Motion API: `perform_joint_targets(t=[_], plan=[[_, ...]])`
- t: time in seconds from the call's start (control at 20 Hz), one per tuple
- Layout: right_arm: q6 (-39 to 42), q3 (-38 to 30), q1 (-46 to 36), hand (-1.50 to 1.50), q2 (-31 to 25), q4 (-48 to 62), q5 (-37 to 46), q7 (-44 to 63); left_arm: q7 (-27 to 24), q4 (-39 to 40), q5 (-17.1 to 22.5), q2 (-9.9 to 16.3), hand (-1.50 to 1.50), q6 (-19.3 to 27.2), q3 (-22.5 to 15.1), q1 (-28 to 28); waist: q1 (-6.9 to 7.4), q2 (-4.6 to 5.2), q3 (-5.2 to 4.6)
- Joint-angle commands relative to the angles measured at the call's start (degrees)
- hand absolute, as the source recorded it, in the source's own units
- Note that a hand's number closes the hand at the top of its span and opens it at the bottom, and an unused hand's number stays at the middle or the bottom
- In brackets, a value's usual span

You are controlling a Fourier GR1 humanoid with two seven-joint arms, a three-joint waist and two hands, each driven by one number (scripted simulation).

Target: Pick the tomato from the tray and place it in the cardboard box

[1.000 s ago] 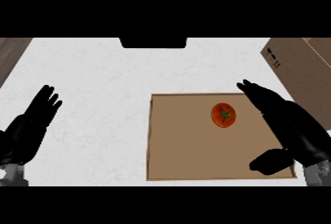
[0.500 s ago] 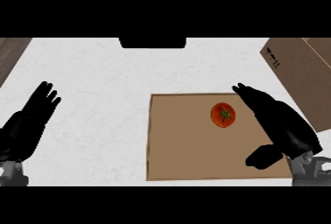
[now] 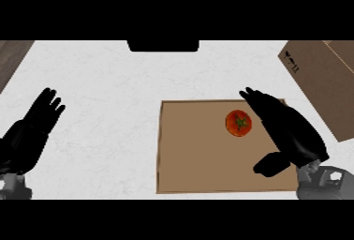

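Two black hands in view, one at each side of the white speckled counter [image 3: 117, 93]. Flat tan square tray [image 3: 200, 164] lies right of centre. Red oval tomato with a green star-shaped stem [image 3: 238, 123] sits on the tray's upper right part, stem facing up toward the camera, long axis running toward the far edge of the counter and back. Right hand [image 3: 287, 129] hangs over the tray's right edge, just beside the tomato on its right, fingers straight and pointing away and slightly left, thumb spread low over the tray; it grasps nothing. Contact with the tomato cannot be told. Left hand [image 3: 31, 131] rests relaxed at the left edge, fingers up. Brown cardboard box [image 3: 325, 79] stands at the far right, apart from the tray. Dark rectangular block [image 3: 163, 45] at the far edge.
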Motion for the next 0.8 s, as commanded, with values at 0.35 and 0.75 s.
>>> perform_joint_targets(t=[0.35,0.75], plan=[[6.91,-2.20,-5.27,-1.50,5.89,3.07,5.07,2.48,3.31,-1.79,0.41,-0.72,0.00,-3.85,4.24,-0.22,0.06,-0.02,-0.01],[4.09,-3.75,-3.97,-1.50,6.49,9.75,10.46,-1.50,1.37,1.66,-2.52,-2.81,0.00,-5.08,4.72,-0.94,0.04,0.03,-0.01]])
